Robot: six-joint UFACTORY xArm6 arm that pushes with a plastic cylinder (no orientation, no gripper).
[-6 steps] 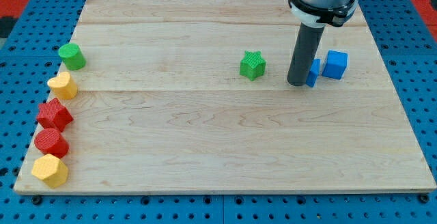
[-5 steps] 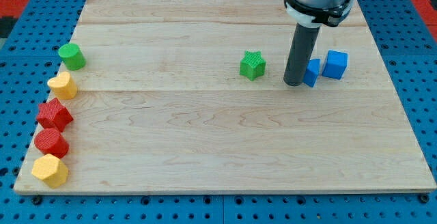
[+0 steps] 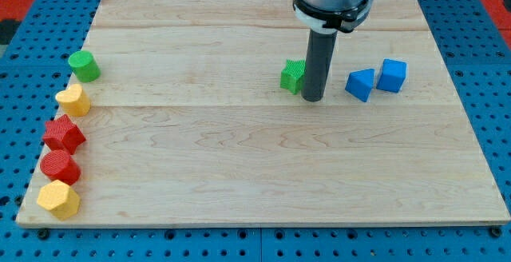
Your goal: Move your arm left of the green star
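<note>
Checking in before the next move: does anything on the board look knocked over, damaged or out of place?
Nothing looks damaged or tipped. My tip sits at the right edge of the green star, partly hiding it, so it is not yet on the star's left.

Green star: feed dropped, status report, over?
My tip at green star's right edge, partly covering it. Not yet left of it. Star itself blocks the direct path.
</note>
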